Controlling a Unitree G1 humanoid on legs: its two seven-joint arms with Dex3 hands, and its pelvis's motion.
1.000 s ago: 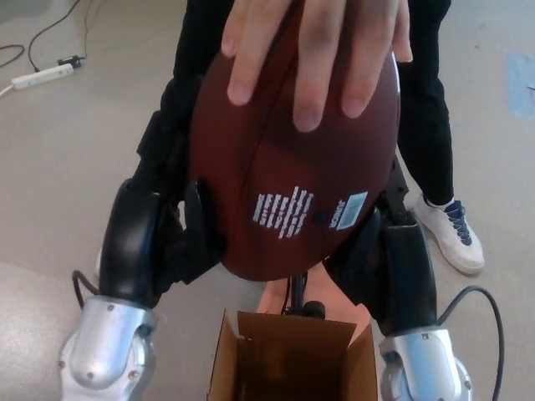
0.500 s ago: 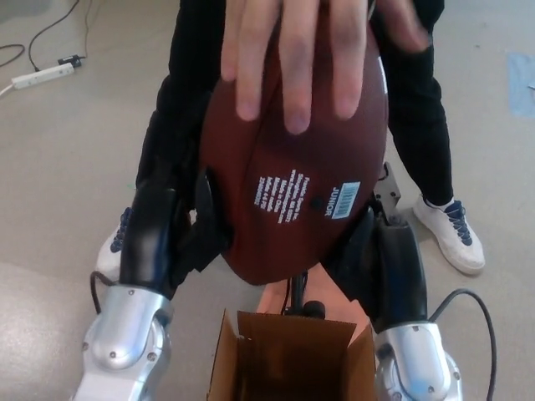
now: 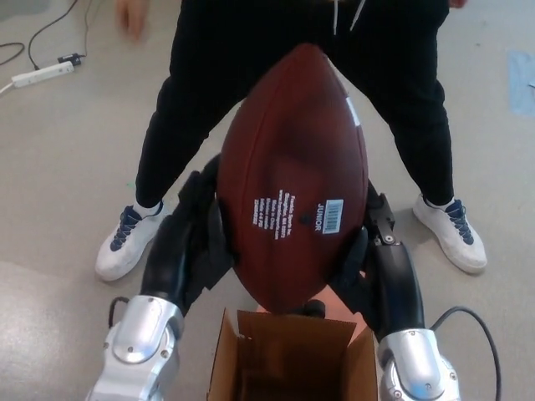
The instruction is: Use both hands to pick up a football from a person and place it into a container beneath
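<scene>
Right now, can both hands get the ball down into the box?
Probably yes. The left hand and right hand clamp the ball from both sides, and the open box sits right under it with nothing between. The person has let go.

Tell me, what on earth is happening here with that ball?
A humanoid robot is holding a brown leather football between its two black hands, the left hand pressed against one side and the right hand against the other. A person in black trousers and white sneakers stands facing it, no hand on the ball. Right beneath the ball, an open brown cardboard box waits, and the ball has not yet gone in.
</scene>
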